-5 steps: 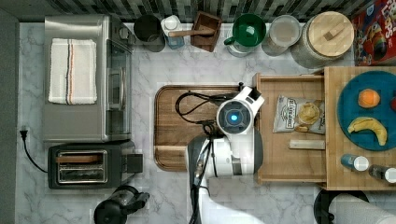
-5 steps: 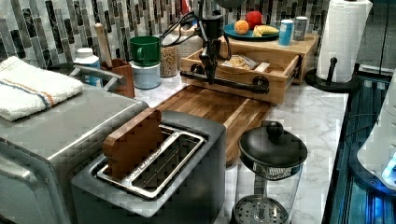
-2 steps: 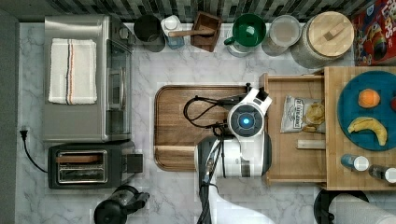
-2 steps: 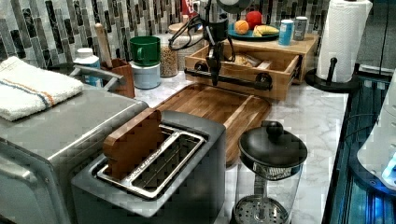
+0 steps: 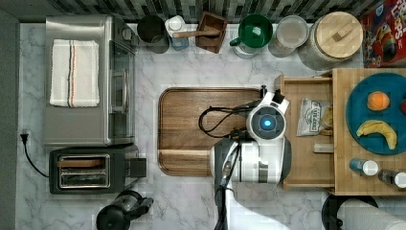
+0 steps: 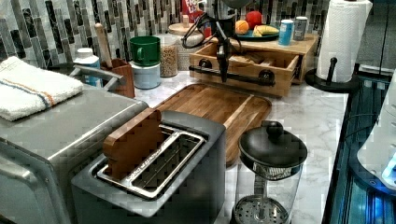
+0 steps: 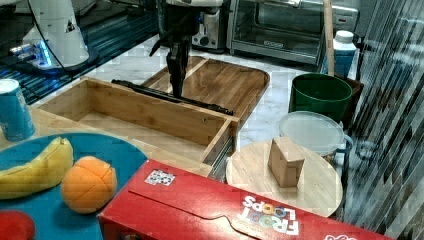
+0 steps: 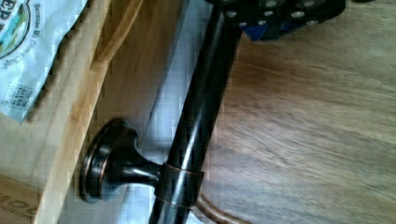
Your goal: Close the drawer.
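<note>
The drawer is a shallow light-wood box standing partly out from under the butcher-block top, toward the top view's left. A snack bag lies inside it. Its black bar handle runs across the front. My gripper points straight down with its fingers together, pressed against the handle on the tray side. In the left view the gripper stands in front of the bar. In the wrist view the handle runs up to the dark fingertips.
A brown wooden tray lies beside the drawer front. A toaster oven, toaster and French press are at the top view's left. Jars and a green cup line the back. A blue plate holds fruit.
The drawer has slid toward the top view's right, further under the butcher-block top. My arm has moved the same way with the gripper against the handle.
</note>
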Robot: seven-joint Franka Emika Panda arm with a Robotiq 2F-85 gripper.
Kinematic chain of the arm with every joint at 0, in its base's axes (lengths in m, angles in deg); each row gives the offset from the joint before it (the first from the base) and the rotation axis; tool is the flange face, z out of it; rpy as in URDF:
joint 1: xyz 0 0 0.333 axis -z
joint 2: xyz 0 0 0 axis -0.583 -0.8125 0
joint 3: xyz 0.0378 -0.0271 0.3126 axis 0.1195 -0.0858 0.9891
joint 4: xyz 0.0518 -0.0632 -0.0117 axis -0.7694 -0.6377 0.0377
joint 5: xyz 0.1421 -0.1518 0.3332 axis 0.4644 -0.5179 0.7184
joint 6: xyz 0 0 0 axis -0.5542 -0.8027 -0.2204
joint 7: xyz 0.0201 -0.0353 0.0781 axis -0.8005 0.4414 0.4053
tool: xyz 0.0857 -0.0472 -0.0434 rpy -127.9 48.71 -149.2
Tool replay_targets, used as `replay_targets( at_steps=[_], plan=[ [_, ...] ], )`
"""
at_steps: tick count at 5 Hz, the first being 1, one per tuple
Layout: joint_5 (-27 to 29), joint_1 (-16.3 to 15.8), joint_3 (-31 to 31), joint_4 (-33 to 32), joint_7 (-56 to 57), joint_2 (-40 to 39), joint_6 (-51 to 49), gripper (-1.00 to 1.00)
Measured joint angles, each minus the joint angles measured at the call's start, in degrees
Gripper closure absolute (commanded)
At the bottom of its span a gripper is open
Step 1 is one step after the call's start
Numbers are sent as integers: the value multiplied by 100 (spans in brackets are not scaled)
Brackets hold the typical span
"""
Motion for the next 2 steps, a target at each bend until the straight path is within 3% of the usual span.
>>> replay_targets(
  at_steps=[2],
  plan=[
    [128, 467, -186, 190, 257, -236, 190, 100]
  ],
)
